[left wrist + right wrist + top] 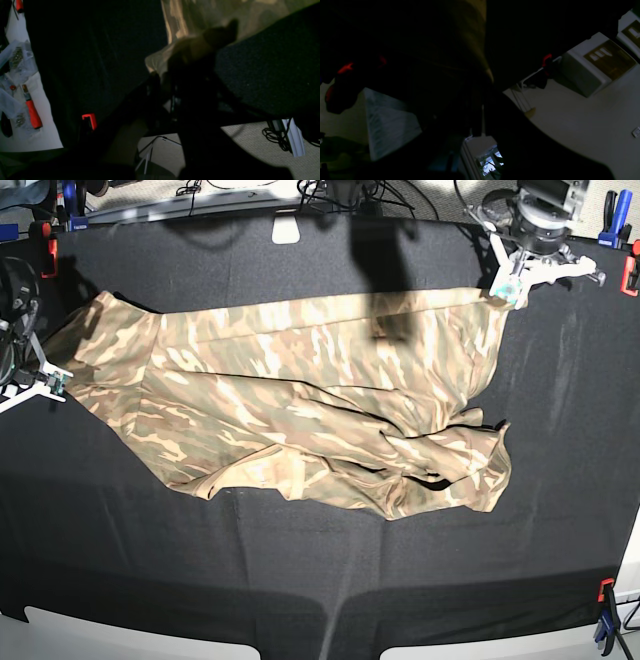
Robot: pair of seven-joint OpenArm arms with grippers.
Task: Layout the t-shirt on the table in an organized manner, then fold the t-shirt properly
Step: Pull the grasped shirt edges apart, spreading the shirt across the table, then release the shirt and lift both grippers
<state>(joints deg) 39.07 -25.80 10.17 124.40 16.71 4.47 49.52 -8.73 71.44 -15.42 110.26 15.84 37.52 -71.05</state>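
T-shirt (pixel 300 415) lies rumpled mid-table (pixel 300 580), pinched at opposite far corners by closed left gripper (pixel 510 288) and right gripper (pixel 52 380). Advise even outward tension, keeping cloth low.

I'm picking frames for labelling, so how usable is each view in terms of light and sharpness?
Base view: evenly lit and sharp, the t-shirt clear on the table, one soft shadow across its top edge. Left wrist view: underexposed, the left hand a blurred silhouette. Right wrist view: nearly black, the right hand indistinguishable.
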